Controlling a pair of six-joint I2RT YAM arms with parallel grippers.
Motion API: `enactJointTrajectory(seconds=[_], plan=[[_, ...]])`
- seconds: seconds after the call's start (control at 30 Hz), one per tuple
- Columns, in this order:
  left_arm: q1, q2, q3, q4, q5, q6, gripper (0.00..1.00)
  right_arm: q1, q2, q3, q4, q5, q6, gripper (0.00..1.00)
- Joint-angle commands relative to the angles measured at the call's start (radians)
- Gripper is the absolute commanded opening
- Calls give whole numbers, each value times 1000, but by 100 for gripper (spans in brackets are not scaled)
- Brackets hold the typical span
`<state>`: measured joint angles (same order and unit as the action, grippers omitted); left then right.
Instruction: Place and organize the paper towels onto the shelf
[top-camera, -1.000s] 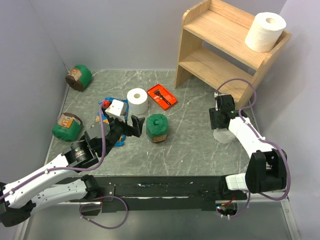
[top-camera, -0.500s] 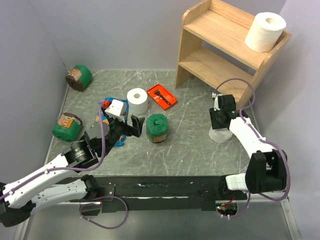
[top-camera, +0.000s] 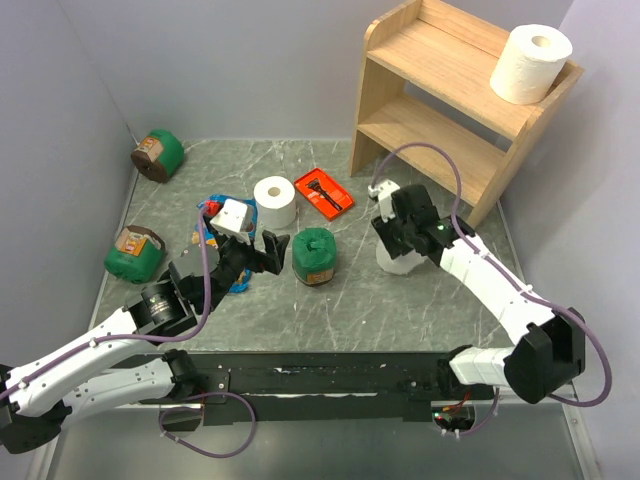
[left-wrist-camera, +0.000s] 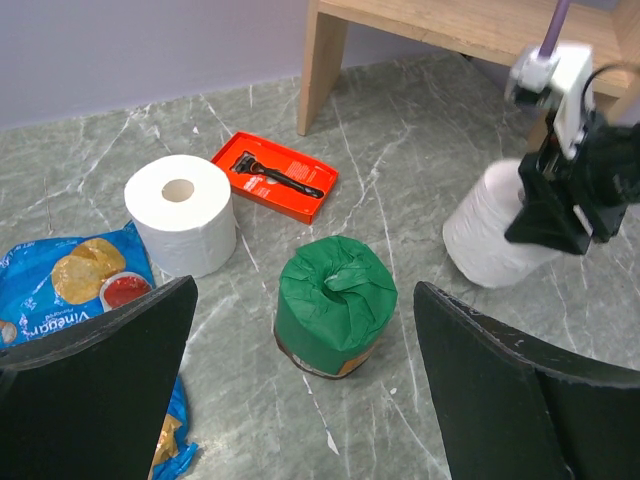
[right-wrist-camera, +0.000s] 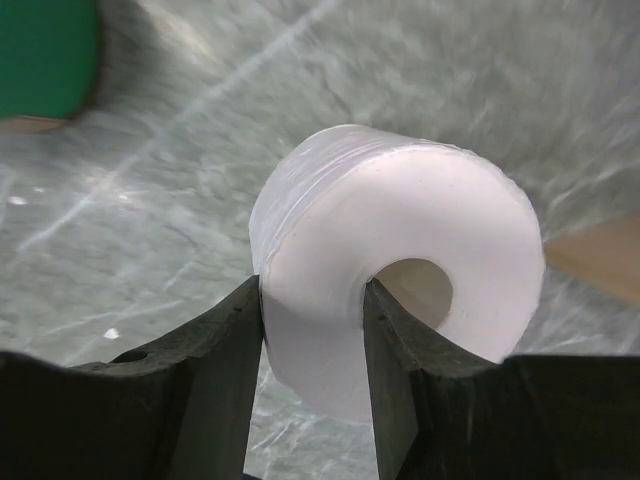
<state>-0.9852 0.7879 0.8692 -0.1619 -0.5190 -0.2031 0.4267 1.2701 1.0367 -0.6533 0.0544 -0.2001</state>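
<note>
The right pincer (right-wrist-camera: 312, 330) is clamped on the wall of one paper towel roll (right-wrist-camera: 400, 280), with one finger inside its hollow tube, near the foot of the shelf (top-camera: 430, 60) at the far right. The left pincer (top-camera: 262, 248) is held wide, just left of a green canister (top-camera: 314, 255). A second roll (top-camera: 274, 202) is stood on the worktop (top-camera: 400, 320) beside a red tray (top-camera: 323, 192). A third roll (top-camera: 530, 62) is set on the shelf's top tier.

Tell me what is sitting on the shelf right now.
One paper towel roll stands on end at the right end of the shelf's top tier. Nothing shows on the lower tier, though the top board covers its rear part.
</note>
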Motion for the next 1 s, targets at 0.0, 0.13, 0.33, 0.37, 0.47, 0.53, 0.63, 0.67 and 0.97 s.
enactJointTrajectory(seconds=[0.0, 0.13, 0.33, 0.37, 0.47, 0.53, 0.63, 0.67, 0.97], plan=[[-3, -6, 14, 28, 2, 11, 96, 66, -38, 181, -20, 114, -61, 34], [-3, -7, 13, 30, -1, 13, 96, 136, -49, 339, -55, 150, -107, 34], [-3, -4, 14, 25, 1, 13, 96, 191, -22, 636, -136, 231, -209, 35], [-3, -6, 14, 27, -1, 13, 96, 207, 1, 679, -155, 257, -220, 35], [-3, -12, 13, 30, -7, 13, 96, 222, 37, 818, -198, 315, -280, 35], [-3, -13, 13, 28, -7, 16, 96, 227, 41, 868, -178, 344, -346, 36], [-3, -16, 11, 30, -12, 16, 96, 227, 35, 904, -117, 393, -458, 35], [-3, -13, 10, 30, -12, 16, 96, 227, 29, 905, -94, 400, -487, 35], [-3, -10, 13, 27, -16, 16, 96, 184, 55, 911, 149, 388, -820, 36]])
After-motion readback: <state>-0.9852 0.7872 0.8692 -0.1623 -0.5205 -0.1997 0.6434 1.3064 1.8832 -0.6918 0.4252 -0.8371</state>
